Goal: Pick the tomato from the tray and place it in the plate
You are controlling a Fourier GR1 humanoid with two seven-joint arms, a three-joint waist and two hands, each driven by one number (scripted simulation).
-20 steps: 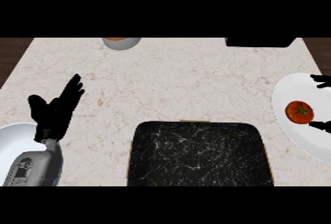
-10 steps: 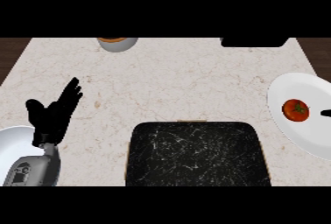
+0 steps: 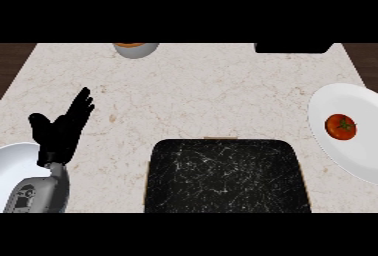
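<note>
Tomato (image 3: 340, 126) resting on white plate (image 3: 332, 102) at right, apart from black tray (image 3: 225, 176) — left robot hand (image 3: 60, 129) open, holding nothing; right out of view. Could roll if nudged.

I'm working in a kitchen: a pale marble-patterned counter (image 3: 207, 95) carries a white plate (image 3: 336, 150) at the right, a dark tray (image 3: 225, 175) near me, and a bowl (image 3: 136, 49) at the far edge.

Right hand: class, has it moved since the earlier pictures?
Yes. The right hand flanked the tomato on the plate earlier; now it is gone rightward past the plate, out of view.
</note>
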